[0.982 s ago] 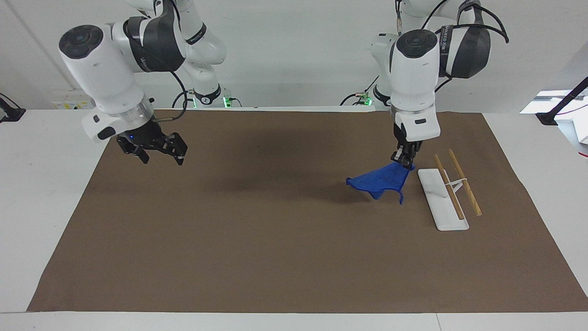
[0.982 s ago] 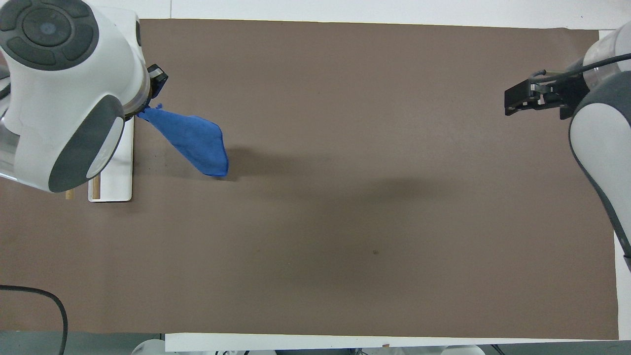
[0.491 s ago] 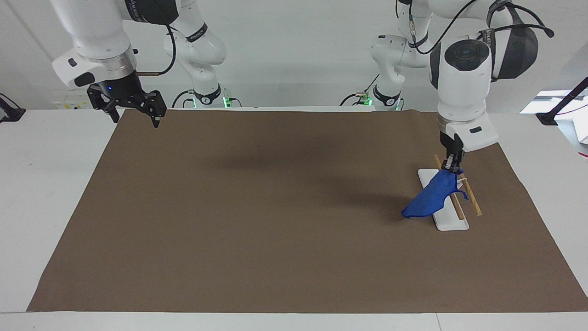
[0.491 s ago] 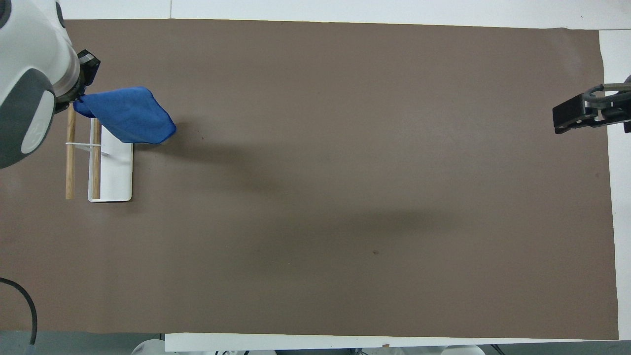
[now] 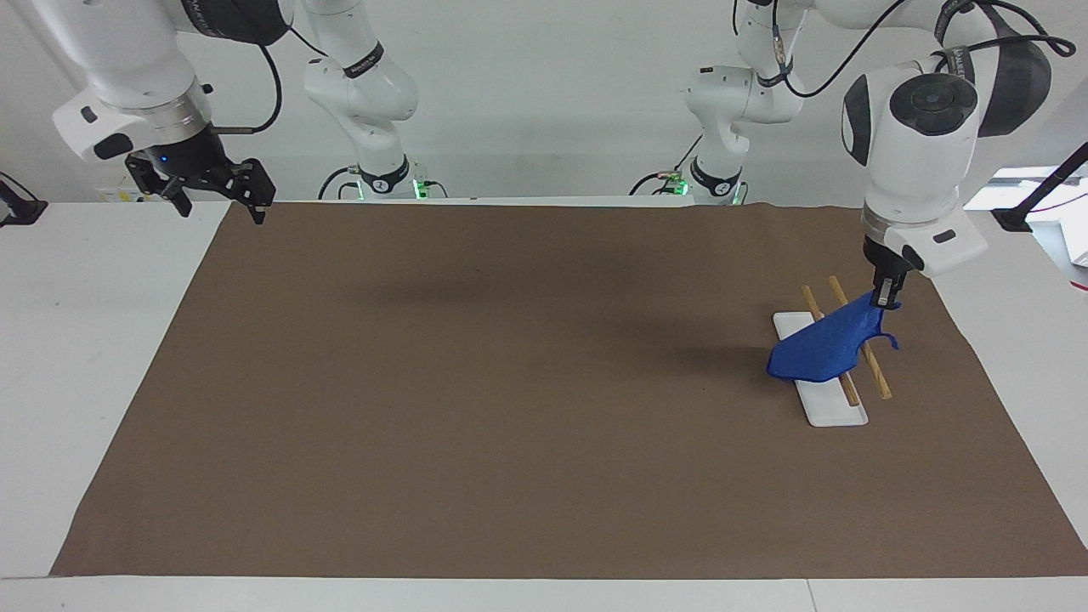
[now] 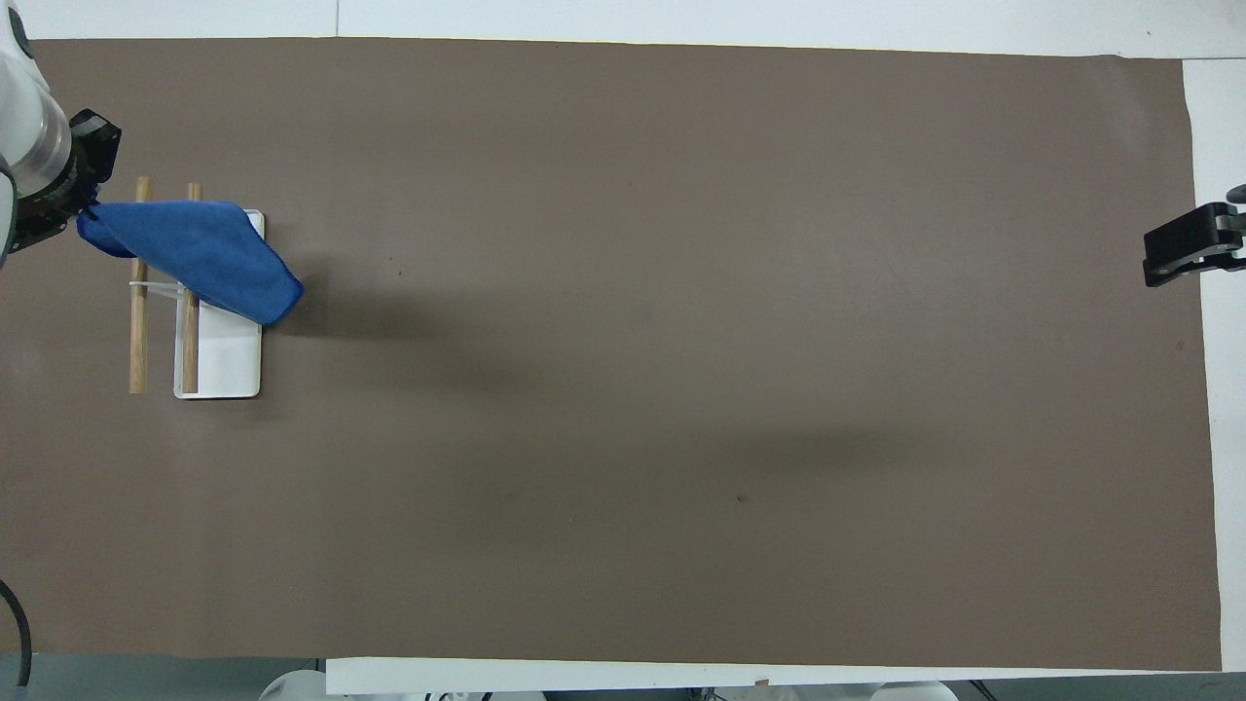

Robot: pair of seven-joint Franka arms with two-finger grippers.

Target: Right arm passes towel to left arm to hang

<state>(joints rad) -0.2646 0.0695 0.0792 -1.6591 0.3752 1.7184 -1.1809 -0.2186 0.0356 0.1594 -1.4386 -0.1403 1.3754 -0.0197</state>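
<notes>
The blue towel point(image 5: 824, 350) hangs slantwise from one corner, which my left gripper point(image 5: 887, 299) is shut on. It stretches across the two wooden rods point(image 5: 872, 371) of the rack, and its low end is over the white base point(image 5: 835, 412). From above, the towel point(image 6: 200, 251) covers the farther half of the rods point(image 6: 139, 336) and base point(image 6: 230, 355), with the left gripper point(image 6: 86, 202) just past the outer rod. My right gripper point(image 5: 219, 206), blue light on, hangs open and holds nothing over the mat's corner at the right arm's end point(image 6: 1168, 258).
A brown mat point(image 5: 510, 391) covers most of the white table point(image 5: 93, 340). A black clamp stand point(image 5: 1041, 195) sits off the mat at the left arm's end, near the robots.
The left gripper has carried the towel from beside the rack to above its rods, toward the left arm's end. The right arm has risen and drawn back to its own end.
</notes>
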